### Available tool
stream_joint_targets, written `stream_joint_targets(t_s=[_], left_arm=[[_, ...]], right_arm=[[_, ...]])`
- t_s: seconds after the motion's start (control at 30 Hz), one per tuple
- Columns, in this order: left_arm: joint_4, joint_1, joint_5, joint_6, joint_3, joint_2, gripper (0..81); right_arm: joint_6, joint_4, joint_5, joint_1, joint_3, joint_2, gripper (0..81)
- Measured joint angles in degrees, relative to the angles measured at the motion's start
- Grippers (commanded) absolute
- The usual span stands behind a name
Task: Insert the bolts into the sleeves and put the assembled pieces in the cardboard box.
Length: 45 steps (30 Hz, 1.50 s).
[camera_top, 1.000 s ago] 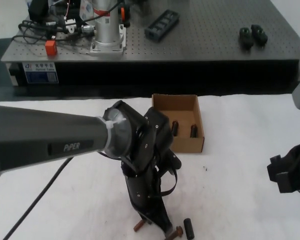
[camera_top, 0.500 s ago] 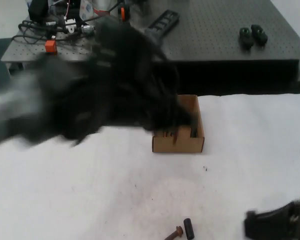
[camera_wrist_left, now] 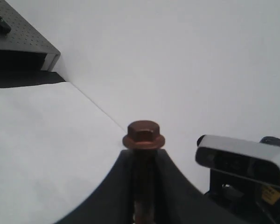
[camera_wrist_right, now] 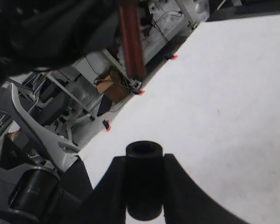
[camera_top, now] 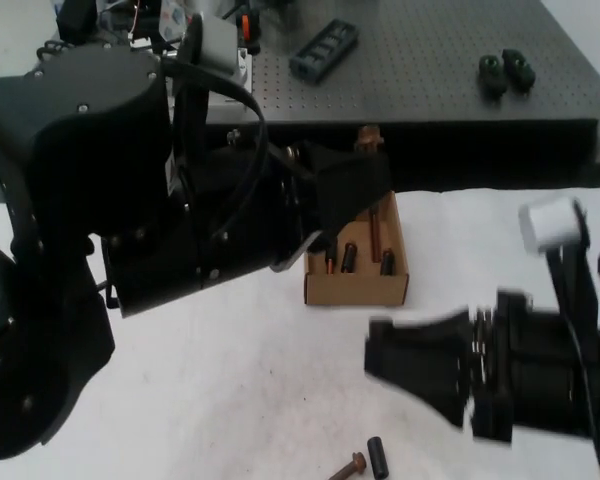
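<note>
Rusty bolt (camera_wrist_left: 143, 140) pinched upright by left gripper (camera_wrist_left: 143, 157); right gripper (camera_wrist_right: 144, 161) clamps black sleeve (camera_wrist_right: 143, 186).

Rust-brown bolt (camera_wrist_left: 143, 137) between the black left fingers (camera_wrist_left: 107, 198); black sleeve (camera_wrist_right: 144, 182) between the black right fingers (camera_wrist_right: 108, 200); tan cardboard box (camera_top: 355, 290).

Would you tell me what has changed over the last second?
The left gripper took a bolt off the cloth and raised it near the cardboard box. The right gripper, holding a sleeve, swung in from the right. The other bolt, the loose sleeve and the box stayed put.
</note>
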Motion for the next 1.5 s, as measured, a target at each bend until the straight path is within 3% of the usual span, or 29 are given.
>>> stream_joint_targets(t_s=[0.77,0.83,0.87,1.0,1.03,1.1,1.27,1.37,1.5], left_arm=[[0.1,0.1,6.8,-0.1,0.1,0.0,0.3],[1.6,0.2,8.3,-0.1,0.1,0.0,4.8],[2.7,0.3,9.3,0.1,0.1,0.0,11.6],[7.1,0.2,10.2,1.5,-0.1,-0.1,54.3],[7.8,0.1,9.0,1.5,0.1,-0.1,60.7],[8.2,0.1,7.8,1.7,0.1,-0.1,63.6],[9.1,0.1,2.4,3.0,0.1,-0.1,59.9],[10.0,0.1,-1.1,4.4,0.1,-0.1,59.9],[12.7,0.2,-10.0,7.4,0.1,-0.1,59.9]], right_arm=[[-2.3,-4.9,4.2,0.3,-2.4,0.9,2.7],[-2.3,-4.9,4.2,0.3,-2.4,0.9,2.7],[-2.3,-4.9,4.2,0.3,-2.4,0.9,2.7],[-2.8,-5.7,3.9,0.3,-2.4,0.9,2.7],[-3.1,-5.9,4.1,0.3,-2.4,0.9,2.7],[-3.6,-6.3,5.1,0.3,-2.4,0.9,2.7],[-8.1,-5.1,12.5,-3.1,-3.4,2.5,2.7],[-15.0,1.1,19.4,-8.3,-11.7,14.3,2.7],[-20.2,8.0,26.6,-9.7,-24.0,29.8,2.7]])
